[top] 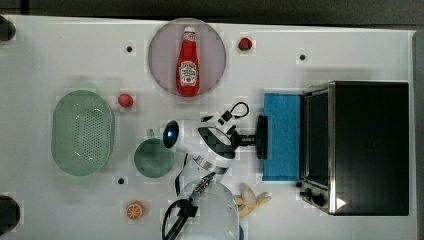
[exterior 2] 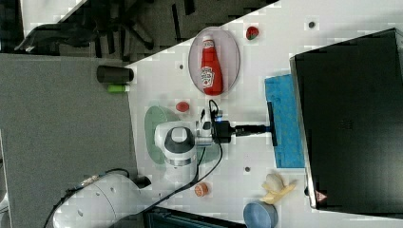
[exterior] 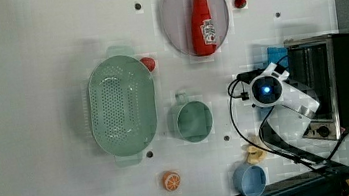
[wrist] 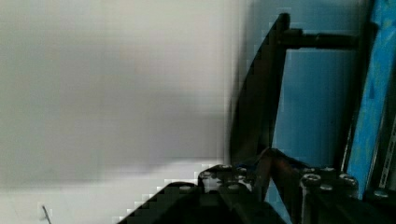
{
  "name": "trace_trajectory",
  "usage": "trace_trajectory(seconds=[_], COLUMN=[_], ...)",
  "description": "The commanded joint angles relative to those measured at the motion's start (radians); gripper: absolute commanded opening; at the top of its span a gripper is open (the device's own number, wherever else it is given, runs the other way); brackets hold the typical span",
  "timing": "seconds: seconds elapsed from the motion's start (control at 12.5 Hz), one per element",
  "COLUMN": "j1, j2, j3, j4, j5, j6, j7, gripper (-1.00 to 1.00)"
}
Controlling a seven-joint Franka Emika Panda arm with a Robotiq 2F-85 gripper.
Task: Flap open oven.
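Note:
The oven (top: 370, 145) is a black box with a silver front frame at the top view's right. Its blue glass flap door (top: 282, 135) lies folded down almost flat on the table. My gripper (top: 257, 140) reaches in from the top view's bottom edge and is shut on the door's black bar handle (top: 261, 136). The wrist view shows the handle (wrist: 257, 107) running between my fingers (wrist: 219, 177). In the right view the door (exterior 2: 285, 123) is also down, with my gripper (exterior 2: 266, 128) at its handle (exterior 2: 272, 124).
A ketchup bottle (top: 188, 62) lies on a round plate. A green colander (top: 82, 132), green cup (top: 153, 157), tomato (top: 125, 100) and orange half (top: 135, 210) sit at the top view's left. A banana (top: 252, 200) lies near the oven's knobs (top: 312, 195). A blue cup (exterior: 249, 180) stands by the table edge.

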Motion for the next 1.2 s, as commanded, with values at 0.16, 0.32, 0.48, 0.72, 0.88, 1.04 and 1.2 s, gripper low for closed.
trace_trajectory(seconds=[0.16,0.32,0.48,0.72,0.88,1.04,1.2], j1=[0.002,0.002,-0.003,-0.017,-0.021,-0.022,-0.022], j2=[-0.134,-0.220,-0.310,-0.459,-0.570,-0.681,-0.767], j3=[0.005,0.005,0.002,-0.002,-0.004,-0.013,-0.022], j4=[0.043,0.036,0.036,0.038,0.044,0.052,0.061], j5=[0.249,0.451,0.589,0.741,0.811,0.891,0.942], j6=[0.078,0.060,0.028,-0.077,-0.159,-0.247,-0.326], j7=[0.098,0.093,0.089,0.089,0.088,0.088,0.088], gripper=[-0.65,-0.65,-0.65,-0.65,-0.65,-0.65,-0.65])
